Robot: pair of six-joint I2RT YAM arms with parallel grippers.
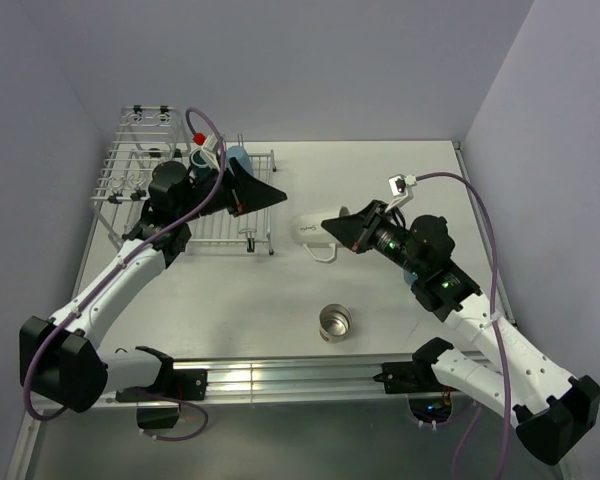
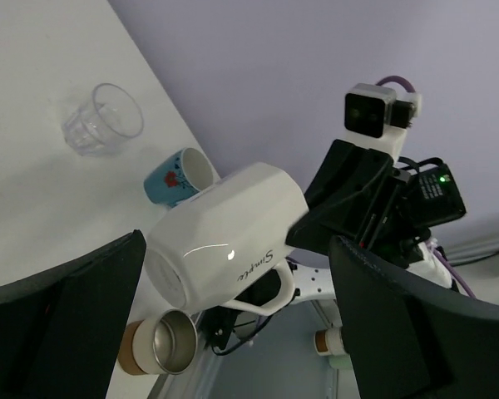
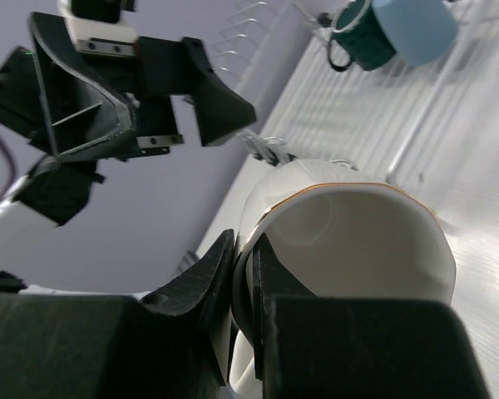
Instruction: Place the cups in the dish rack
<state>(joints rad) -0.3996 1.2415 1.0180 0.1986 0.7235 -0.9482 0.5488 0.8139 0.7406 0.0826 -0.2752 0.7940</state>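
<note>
My right gripper is shut on the cream mug, pinching its rim wall; the mug lies on its side with its handle toward the near edge. My left gripper stands wide open at the right end of the dish rack, facing the mug but apart from it. A blue tumbler and a dark teal mug sit in the rack. The steel cup stands near the front.
In the left wrist view a blue mug with a white inside stands upright and a clear glass stands beyond it; my right arm hides both in the top view. The rack's taller basket is at the back left.
</note>
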